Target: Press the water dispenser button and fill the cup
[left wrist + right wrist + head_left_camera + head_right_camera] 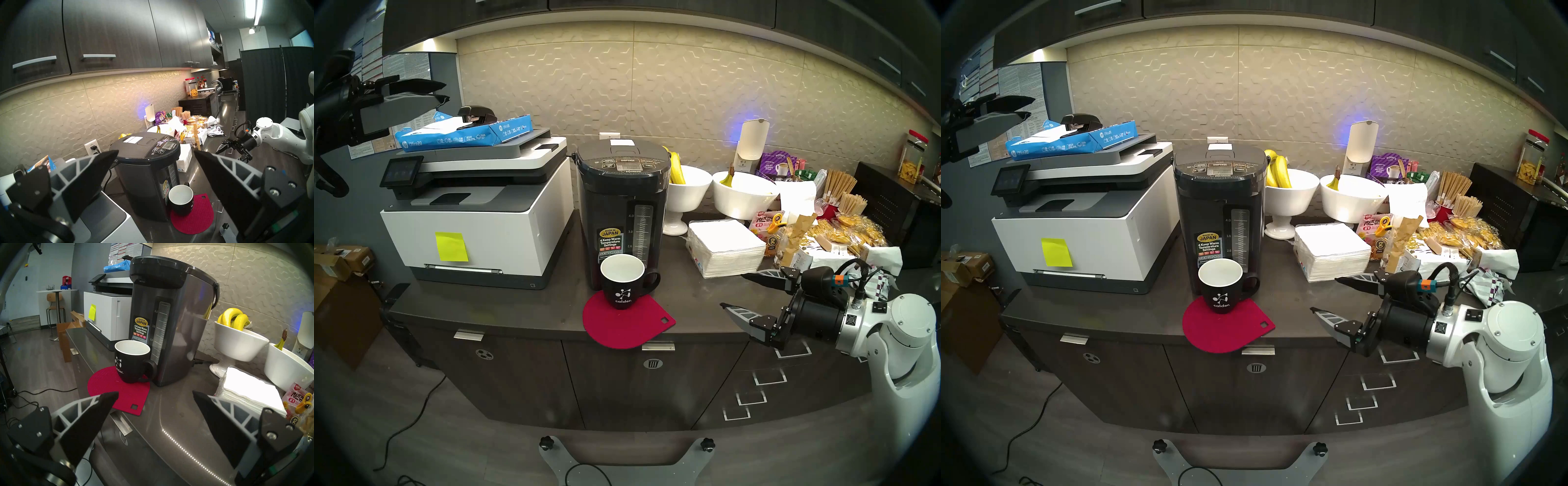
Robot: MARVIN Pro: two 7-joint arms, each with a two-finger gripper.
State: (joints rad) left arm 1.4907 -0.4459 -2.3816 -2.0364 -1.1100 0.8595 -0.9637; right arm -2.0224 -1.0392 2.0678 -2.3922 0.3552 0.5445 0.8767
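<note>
The dark grey water dispenser [621, 210] stands mid-counter, and its DISPENSE button [628, 160] sits on the top panel with nothing touching it. The black cup [622, 283] stands upright on a red mat [631, 327], right against the dispenser's front, its handle pointing right. In the left wrist view the cup [181, 201] shows a white inside. My left gripper [444, 91] hangs open and empty, high at the far left above the printer. My right gripper [732, 290] is open and empty too. It hovers level over the counter's front edge, right of the cup [132, 361] and pointing at it.
A white-and-grey printer [477, 220] with a blue paper ream [463, 134] stands left of the dispenser. Behind and to the right are white bowls with bananas [687, 185], a napkin stack [724, 246] and snack packs [829, 234]. Dark cabinets hang overhead.
</note>
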